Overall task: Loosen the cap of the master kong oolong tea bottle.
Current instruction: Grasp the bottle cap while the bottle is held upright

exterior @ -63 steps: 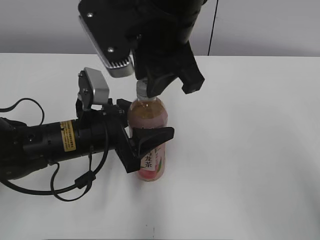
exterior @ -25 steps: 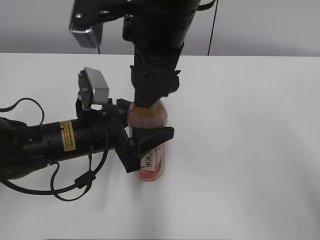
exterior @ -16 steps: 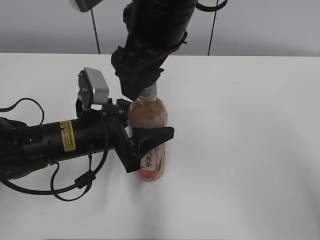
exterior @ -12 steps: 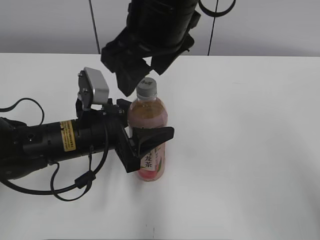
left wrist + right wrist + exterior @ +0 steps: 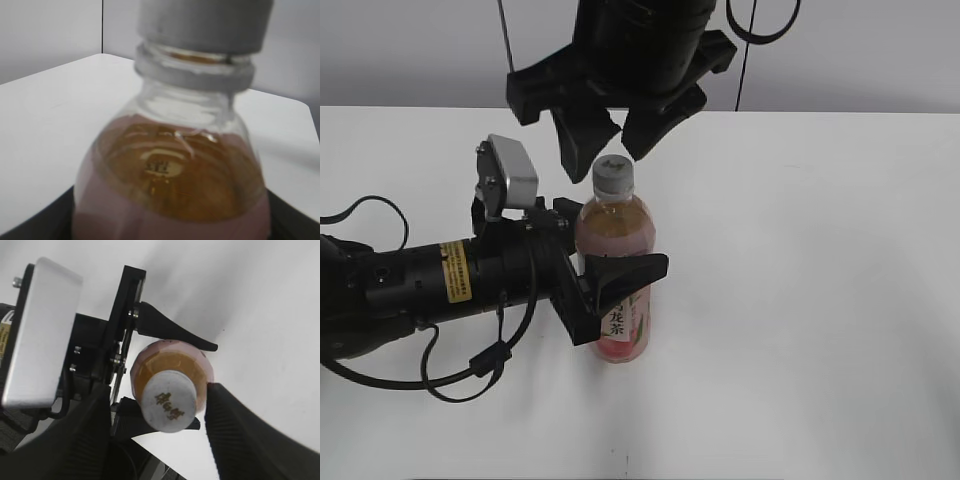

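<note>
The oolong tea bottle (image 5: 615, 275) stands upright on the white table, amber-pink tea inside, pink and white label low on its side. Its white cap (image 5: 613, 175) sits on the neck. My left gripper (image 5: 610, 280) is shut on the bottle's body from the left. My right gripper (image 5: 610, 140) hangs open just above the cap, fingers spread to either side and clear of it. The right wrist view looks down on the cap (image 5: 169, 400) between the two open fingers (image 5: 240, 430). The left wrist view shows the bottle shoulder (image 5: 170, 175) and cap (image 5: 205, 25) close up.
The white table (image 5: 820, 300) runs out to the right and front of the bottle. The left arm's black body and cables (image 5: 410, 290) hang above the table at left. A grey wall stands behind.
My right gripper let go of the cap, opened wide and rose a little above the bottle. The left gripper and the bottle have not moved.
</note>
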`<action>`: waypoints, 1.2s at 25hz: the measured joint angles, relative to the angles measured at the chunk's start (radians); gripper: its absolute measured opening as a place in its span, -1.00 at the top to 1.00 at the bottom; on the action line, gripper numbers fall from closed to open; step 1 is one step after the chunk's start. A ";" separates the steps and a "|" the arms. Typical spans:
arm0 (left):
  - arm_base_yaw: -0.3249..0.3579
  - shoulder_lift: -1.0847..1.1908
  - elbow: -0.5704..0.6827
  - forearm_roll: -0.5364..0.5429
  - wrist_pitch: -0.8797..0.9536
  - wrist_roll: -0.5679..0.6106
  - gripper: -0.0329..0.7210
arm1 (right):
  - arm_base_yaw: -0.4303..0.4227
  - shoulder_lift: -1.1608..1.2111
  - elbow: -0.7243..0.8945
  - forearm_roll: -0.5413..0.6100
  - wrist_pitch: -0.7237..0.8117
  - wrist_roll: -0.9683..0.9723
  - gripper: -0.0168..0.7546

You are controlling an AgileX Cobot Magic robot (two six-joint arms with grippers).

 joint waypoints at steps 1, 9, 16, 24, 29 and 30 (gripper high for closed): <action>0.000 0.000 0.000 0.000 0.000 0.000 -0.25 | 0.000 0.000 0.000 0.004 0.000 0.001 -0.18; 0.000 0.000 0.000 0.000 0.000 0.000 -0.25 | 0.000 0.000 0.005 -0.011 0.001 0.003 -0.16; 0.000 0.000 0.000 0.000 0.000 0.000 -0.25 | 0.000 0.013 0.008 -0.026 0.001 0.003 -0.07; 0.000 0.000 -0.001 0.000 0.000 -0.001 -0.25 | 0.000 0.035 0.008 -0.035 0.001 -0.010 0.20; 0.000 0.000 -0.001 -0.002 0.000 -0.002 -0.25 | 0.000 0.037 0.008 -0.035 0.000 -0.052 0.23; 0.000 0.000 -0.001 -0.002 0.000 -0.002 -0.25 | 0.000 0.037 0.008 -0.035 0.000 -0.064 0.23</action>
